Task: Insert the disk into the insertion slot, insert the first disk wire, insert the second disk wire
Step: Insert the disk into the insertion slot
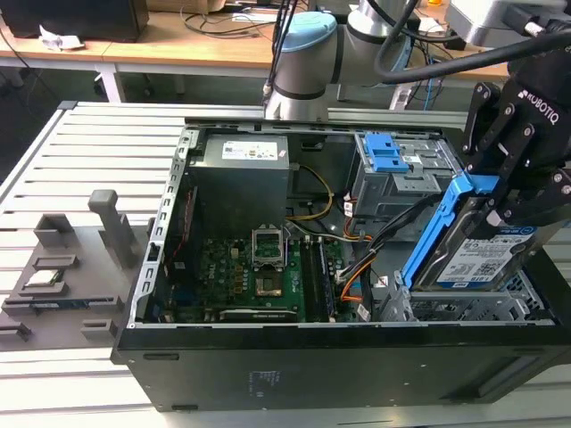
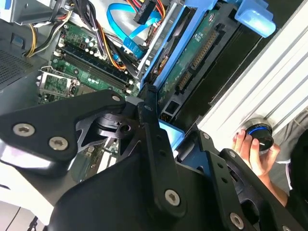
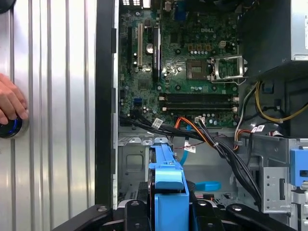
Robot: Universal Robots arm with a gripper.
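Fingers (image 3: 136, 215) of the gripper (image 1: 504, 201) were clamped on the blue carrier frame (image 1: 430, 239) of the disk (image 1: 475, 257), which was tilted over the insertion slot (image 1: 473, 308). It was probably rigid, weighty and shock-sensitive, and the frame edges looked the safest hold.

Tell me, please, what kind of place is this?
Probably a robotics lab or test bench: an opened computer case sits on a slatted metal table, a robot arm with its gripper holds the disk, and desks with cables stand behind.
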